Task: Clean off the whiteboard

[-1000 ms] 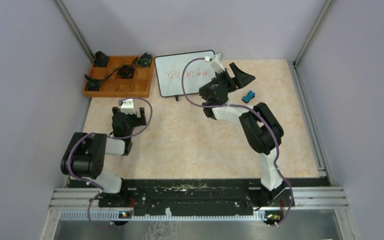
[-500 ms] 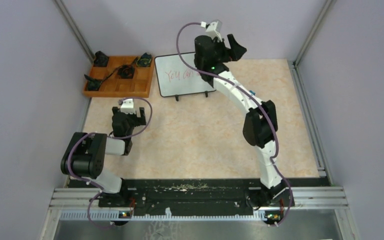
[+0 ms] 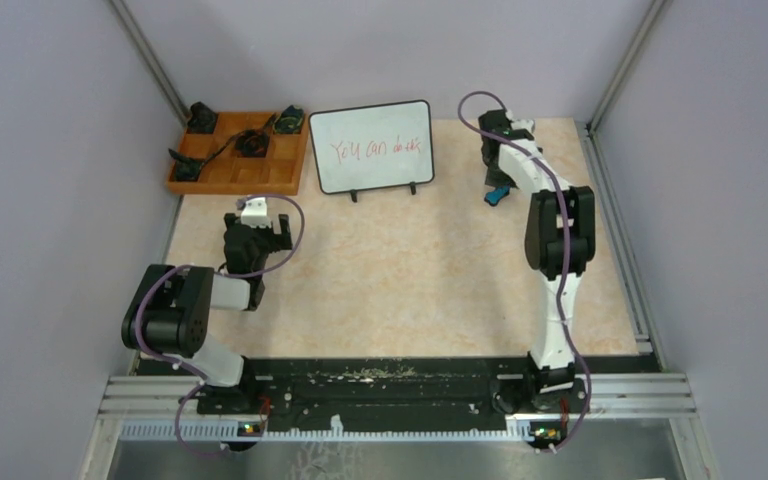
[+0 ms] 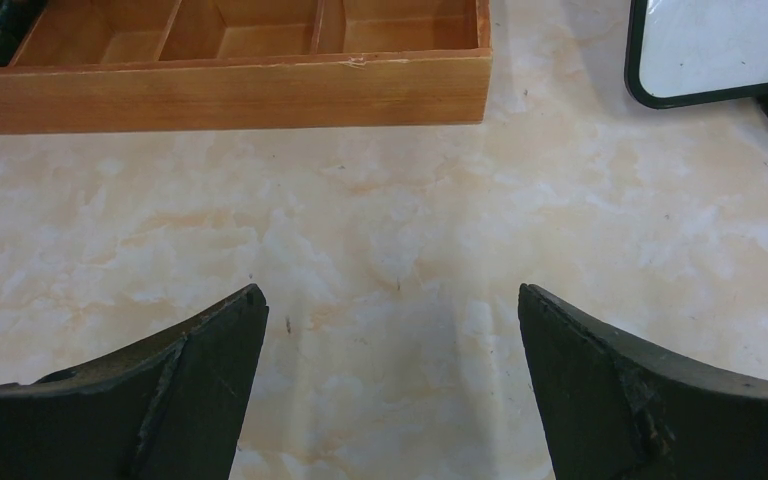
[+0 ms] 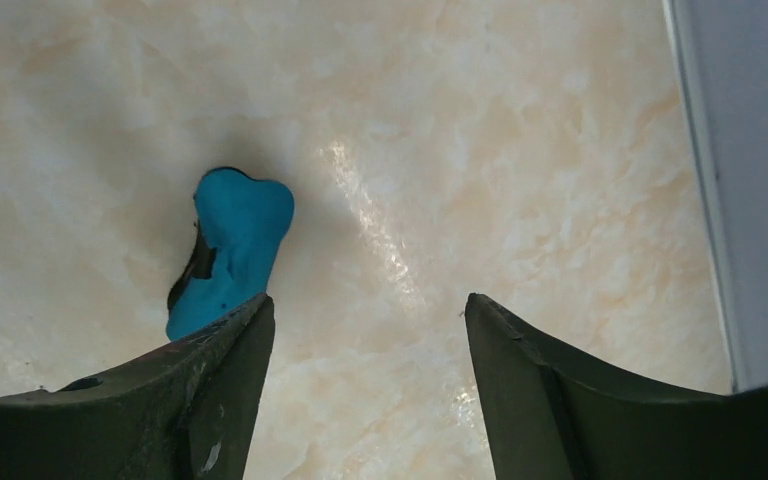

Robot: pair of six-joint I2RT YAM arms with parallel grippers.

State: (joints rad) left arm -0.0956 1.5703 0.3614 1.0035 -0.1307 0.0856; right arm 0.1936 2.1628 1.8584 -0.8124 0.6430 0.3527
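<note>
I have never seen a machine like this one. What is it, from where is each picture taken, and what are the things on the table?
This is a robot with two arms, a left arm and a right arm, bolted at the near edge of a table. The wide picture comes from a fixed camera above and behind them. The other two come from small cameras on the wrists, so the dark shapes at the bottom are the left fingers and the right fingers. Both pairs are open and hold nothing. On the table are a small whiteboard with red writing, a wooden tray with small dark parts, and a blue block, probably the eraser, close to the right fingers.
</note>
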